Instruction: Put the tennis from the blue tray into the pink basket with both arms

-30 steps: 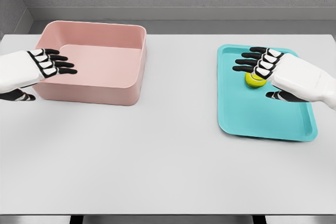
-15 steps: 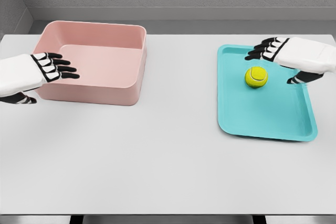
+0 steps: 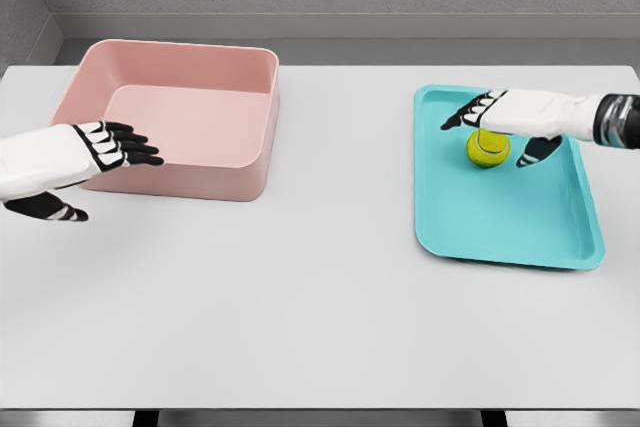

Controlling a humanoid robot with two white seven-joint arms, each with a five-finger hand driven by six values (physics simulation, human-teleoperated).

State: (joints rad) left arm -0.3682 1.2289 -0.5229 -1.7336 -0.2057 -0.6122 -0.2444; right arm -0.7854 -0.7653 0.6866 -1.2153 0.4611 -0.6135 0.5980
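Observation:
A yellow-green tennis ball (image 3: 487, 150) lies in the upper part of the blue tray (image 3: 500, 222) on the right of the white table. My right hand (image 3: 500, 122) hovers just above the ball, palm down, fingers spread and pointing left, thumb (image 3: 535, 151) off to the ball's right; it holds nothing. The pink basket (image 3: 175, 117) stands at the back left with nothing in it. In front of the basket's near left corner my left hand (image 3: 115, 152) is open, fingers (image 3: 135, 147) pointing right over the front wall.
The table's white top (image 3: 320, 287) spreads wide between basket and tray and toward the front edge. A grey wall runs behind the table.
My right hand swung from over the ball up to the tray's back edge, then turned flat and came down over the ball. My left hand slid lower, toward the front of the basket.

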